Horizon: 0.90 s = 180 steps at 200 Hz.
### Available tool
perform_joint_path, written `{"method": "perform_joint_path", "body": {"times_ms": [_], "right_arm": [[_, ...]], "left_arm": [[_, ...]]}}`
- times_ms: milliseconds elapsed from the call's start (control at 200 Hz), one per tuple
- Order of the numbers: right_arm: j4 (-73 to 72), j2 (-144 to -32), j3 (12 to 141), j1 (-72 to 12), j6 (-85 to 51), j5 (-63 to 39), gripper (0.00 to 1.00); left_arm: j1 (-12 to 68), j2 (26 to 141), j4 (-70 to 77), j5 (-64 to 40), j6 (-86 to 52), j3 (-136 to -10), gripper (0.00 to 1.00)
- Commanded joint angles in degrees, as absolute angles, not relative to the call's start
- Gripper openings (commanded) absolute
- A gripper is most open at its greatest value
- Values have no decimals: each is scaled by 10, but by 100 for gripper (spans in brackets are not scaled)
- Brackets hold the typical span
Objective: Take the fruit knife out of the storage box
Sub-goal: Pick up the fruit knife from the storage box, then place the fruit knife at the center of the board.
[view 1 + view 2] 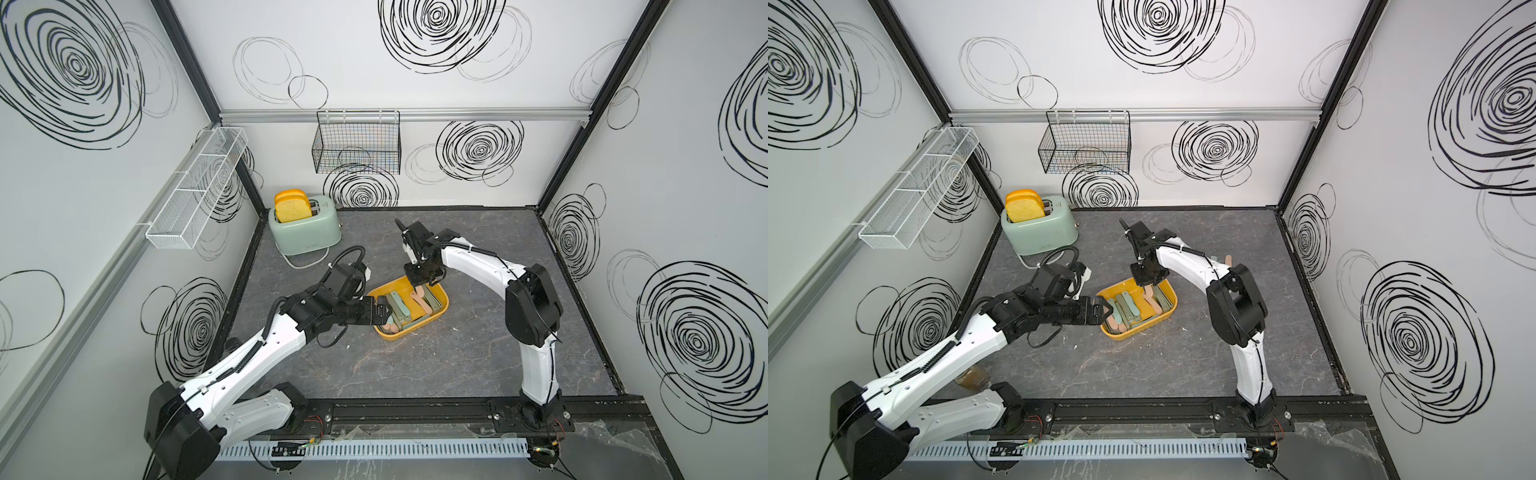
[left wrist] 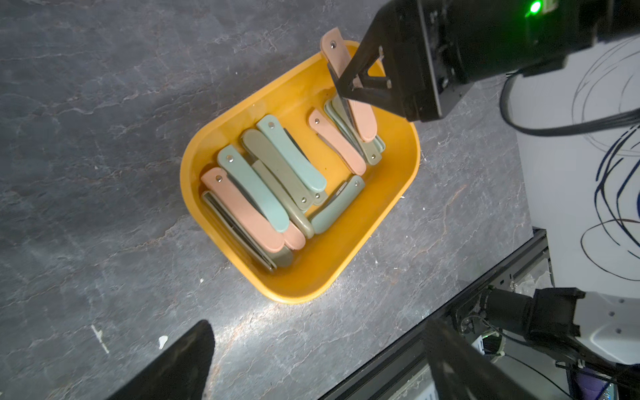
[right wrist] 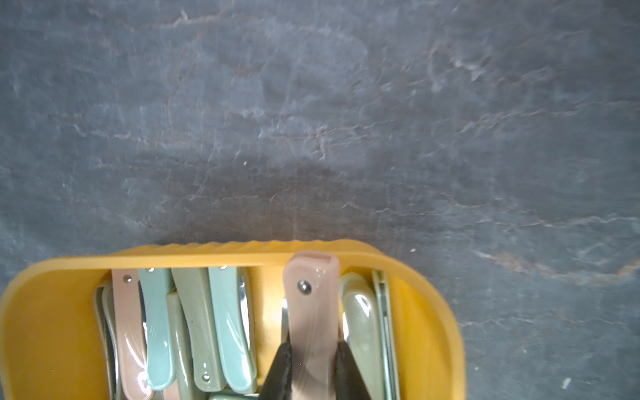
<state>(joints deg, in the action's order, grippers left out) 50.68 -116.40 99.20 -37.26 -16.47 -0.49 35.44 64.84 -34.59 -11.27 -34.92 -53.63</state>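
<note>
The mustard-yellow storage box (image 1: pixel 395 336) (image 1: pixel 1120 335) (image 2: pixel 304 294) (image 3: pixel 207 254) sits mid-table and holds several folded fruit knives with pink, teal and olive handles. My right gripper (image 1: pixel 419 287) (image 1: pixel 1148 286) (image 2: pixel 349 86) (image 3: pixel 313 346) reaches down into the box's far right end. It is shut on a pink fruit knife (image 2: pixel 334 48) (image 3: pixel 311 301), which is tilted with one end above the rim. My left gripper (image 1: pixel 384 314) (image 1: pixel 1106 309) (image 2: pixel 320 329) hovers wide open at the box's left end, with nothing between its fingers.
A mint toaster (image 1: pixel 305 237) holding bread stands at the back left, its cord trailing on the table. A black wire basket (image 1: pixel 357 141) hangs on the back wall and a long white mesh basket (image 1: pixel 195 191) on the left wall. Folded knives (image 1: pixel 1224 259) lie behind the right arm.
</note>
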Motion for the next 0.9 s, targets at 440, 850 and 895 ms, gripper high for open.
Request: {"method": "perform_joint_path", "body": {"times_ms": [440,850,895], "right_arm": [[503,-1206,1044,-201,-137,-15,10],[481,-1278,1041,-140,-104,20,10],[480,-1282,1040,-134,-101,20,10]], "left_arm": [[365,874,-218,-147,-347,-721,98],[380,1016,-213,-177,-344,-854,98],[380,1021,-212,-179,-345,-860,98]]}}
